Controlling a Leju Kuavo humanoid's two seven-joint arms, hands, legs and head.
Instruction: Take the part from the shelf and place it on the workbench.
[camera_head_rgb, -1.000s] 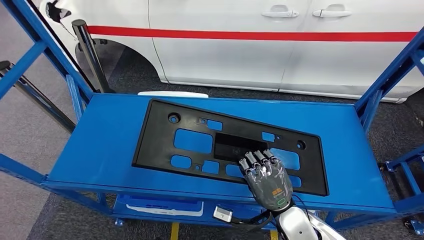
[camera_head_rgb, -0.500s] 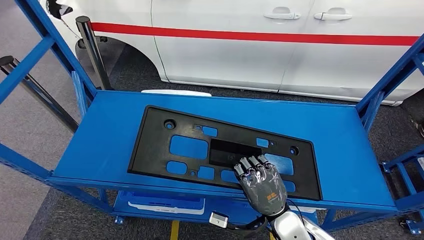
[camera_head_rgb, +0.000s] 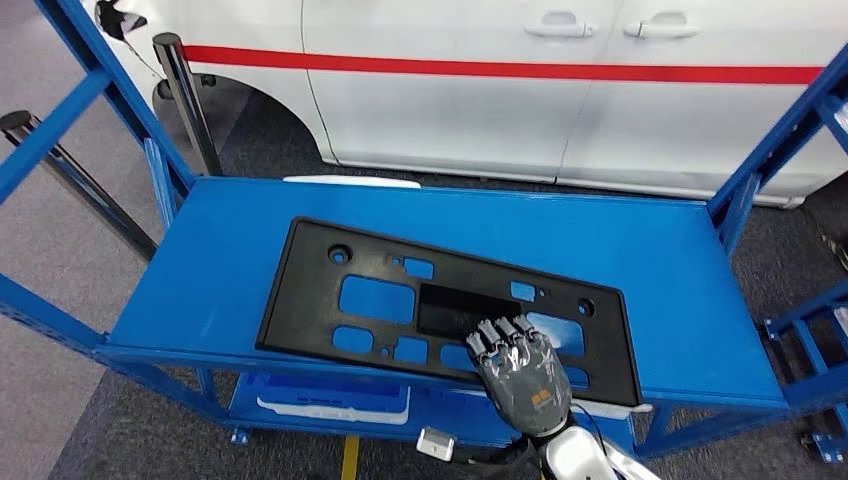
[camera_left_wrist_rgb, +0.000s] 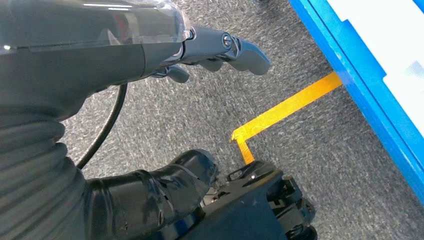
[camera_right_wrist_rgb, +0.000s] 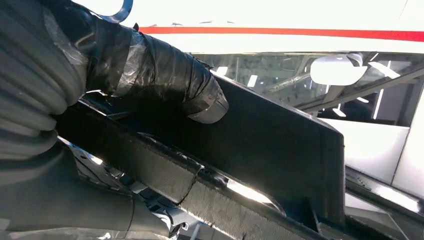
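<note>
A flat black plastic part (camera_head_rgb: 310, 290) with several cut-outs is held up above the blue shelf (camera_head_rgb: 220, 260). Its near right corner juts just past the shelf's front edge. My right hand (camera_head_rgb: 520, 372) grips the part's near edge right of the middle, fingers curled over the top face. In the right wrist view the taped thumb (camera_right_wrist_rgb: 165, 75) presses against the part (camera_right_wrist_rgb: 280, 150) from the other side. My left hand (camera_left_wrist_rgb: 150, 45) hangs over the grey floor, fingers apart and holding nothing.
A white car with a red stripe (camera_head_rgb: 560, 100) stands close behind the shelf. Blue rack uprights (camera_head_rgb: 100, 90) rise at both sides, with a black post (camera_head_rgb: 190, 100) at the back left. A lower shelf holds a white piece (camera_head_rgb: 330, 402). Yellow tape (camera_left_wrist_rgb: 285, 107) marks the floor.
My right hand has moved only slightly with the part. The head view has also shifted a little.
</note>
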